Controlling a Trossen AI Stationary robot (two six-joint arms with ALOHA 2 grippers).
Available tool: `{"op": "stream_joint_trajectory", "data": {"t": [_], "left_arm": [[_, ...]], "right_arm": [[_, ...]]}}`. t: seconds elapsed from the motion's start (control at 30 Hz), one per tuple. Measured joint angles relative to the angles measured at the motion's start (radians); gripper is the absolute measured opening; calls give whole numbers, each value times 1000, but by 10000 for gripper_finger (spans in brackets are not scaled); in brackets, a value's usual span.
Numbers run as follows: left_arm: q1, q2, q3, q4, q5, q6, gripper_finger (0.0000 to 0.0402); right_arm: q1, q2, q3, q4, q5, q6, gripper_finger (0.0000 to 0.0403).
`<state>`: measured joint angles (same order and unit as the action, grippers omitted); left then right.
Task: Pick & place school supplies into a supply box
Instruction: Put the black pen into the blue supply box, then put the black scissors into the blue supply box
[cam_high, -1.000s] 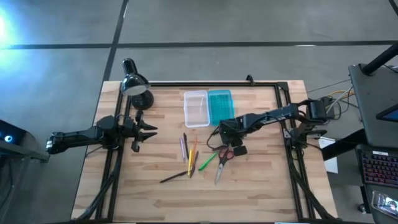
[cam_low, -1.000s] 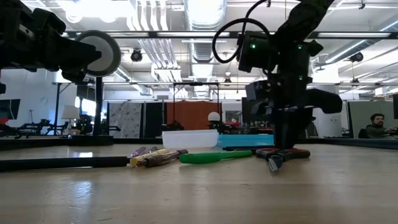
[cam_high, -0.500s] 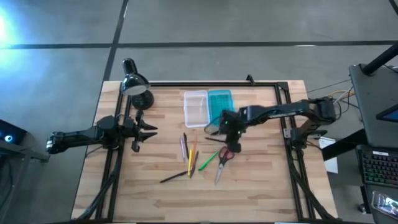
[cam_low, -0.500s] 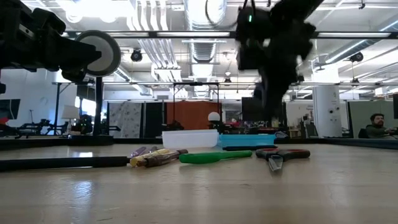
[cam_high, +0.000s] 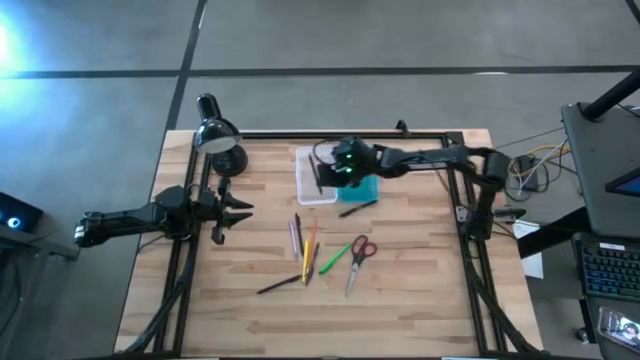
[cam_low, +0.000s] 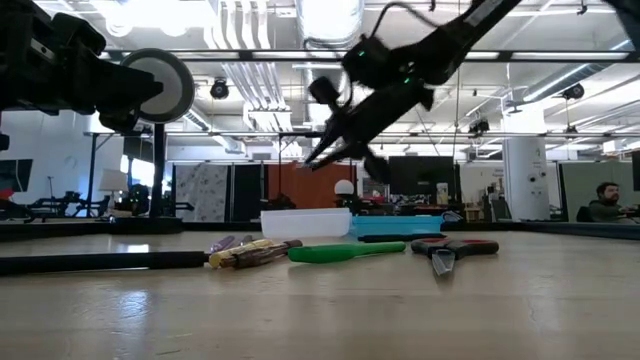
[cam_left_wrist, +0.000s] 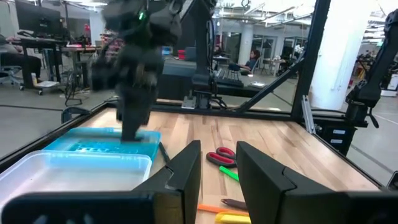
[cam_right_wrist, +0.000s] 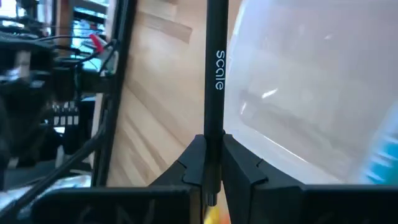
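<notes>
The supply box lies open near the table's far edge: a clear tray (cam_high: 314, 180) with its teal lid (cam_high: 366, 190) beside it. My right gripper (cam_high: 330, 172) hangs above the box, shut on a dark pen (cam_high: 320, 174). Pencils (cam_high: 302, 240), a green pen (cam_high: 335, 258), red-handled scissors (cam_high: 360, 250) and several more dark pens (cam_high: 280, 284) (cam_high: 358, 208) lie flat on the wood. My left gripper (cam_high: 238, 210) waits open at the table's left side, its fingers (cam_left_wrist: 186, 171) level and touching nothing. My right gripper (cam_right_wrist: 213, 158) pinches the dark pen near one end (cam_right_wrist: 214, 134) between its two fingers. The rest of the pen runs out ahead of the fingers, over the clear tray. In the low view the pen (cam_low: 320, 150) is lifted clear, slanting down.
A black desk lamp (cam_high: 215, 140) stands at the far left corner. Black frame rails (cam_high: 470, 240) run along the table's sides. Bare wood lies toward the near edge. A seated person (cam_low: 602, 200) shows far behind the table.
My right gripper has risen from the table beside the scissors and swung toward the far edge and left, ending above the open box. It has turned so its fingers point toward the table's left. The scissors and pencils stay where they were.
</notes>
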<state>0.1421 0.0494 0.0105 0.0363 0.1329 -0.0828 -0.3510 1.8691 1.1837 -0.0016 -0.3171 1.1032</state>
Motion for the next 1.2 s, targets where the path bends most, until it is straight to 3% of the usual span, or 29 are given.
{"op": "stream_joint_trajectory", "data": {"t": [0.1,0.23,0.53,0.63,0.8,0.87,1.03,1.2], "left_arm": [[0,0,0,0,0,0,87],[0,0,0,0,0,0,87],[0,0,0,0,0,0,87],[0,0,0,0,0,0,87],[0,0,0,0,-2,0,87],[0,0,0,0,-2,0,87],[0,0,0,0,-3,0,87],[0,0,0,0,-3,0,87]], "right_arm": [[6,106,83,12,-6,28,24],[6,180,206,-127,40,18,45],[8,198,306,-167,57,-70,164],[16,137,298,-240,58,-317,196],[54,-53,264,-656,97,-992,215],[89,-106,211,-790,117,-1185,213],[228,-249,60,-868,114,-1469,205],[403,-298,-74,-819,175,-1547,198]]}}
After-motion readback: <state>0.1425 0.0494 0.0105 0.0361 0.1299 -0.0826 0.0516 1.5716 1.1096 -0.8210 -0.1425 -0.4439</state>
